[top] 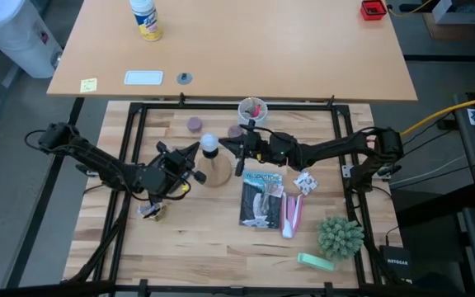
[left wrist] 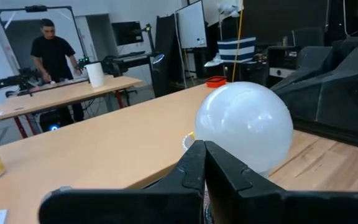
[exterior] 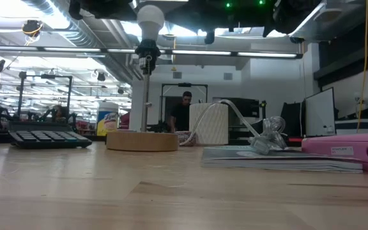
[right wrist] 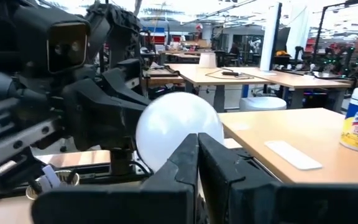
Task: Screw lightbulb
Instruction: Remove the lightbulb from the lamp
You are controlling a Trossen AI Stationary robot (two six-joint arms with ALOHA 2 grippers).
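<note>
The white frosted lightbulb (top: pixel 209 143) sits upright in the black socket (exterior: pixel 147 50) on top of a post rising from the round wooden disc stand (exterior: pixel 142 140). My left gripper (top: pixel 193 151) is shut, its tips at the bulb's left side; the bulb shows large in the left wrist view (left wrist: pixel 244 124) just beyond the tips. My right gripper (top: pixel 224 144) is shut, its tips at the bulb's right side; the bulb shows just past them in the right wrist view (right wrist: pixel 176 134). My left gripper points its shut fingertips (left wrist: pixel 199 155) level at the bulb's globe from the table's left; I cannot tell whether they touch it. My right gripper points its shut fingertips (right wrist: pixel 194 149) level at the globe from the table's right; I cannot tell whether they touch it.
A white cup with red items (top: pixel 252 108) stands behind the stand, with two purple discs (top: pixel 195 124) near it. A magazine (top: pixel 261 198), a pink object (top: pixel 293 213), crumpled clear wrap (top: pixel 305 181) and a green plant (top: pixel 340 237) lie to the right front. A calculator (exterior: pixel 43 137) lies at the left.
</note>
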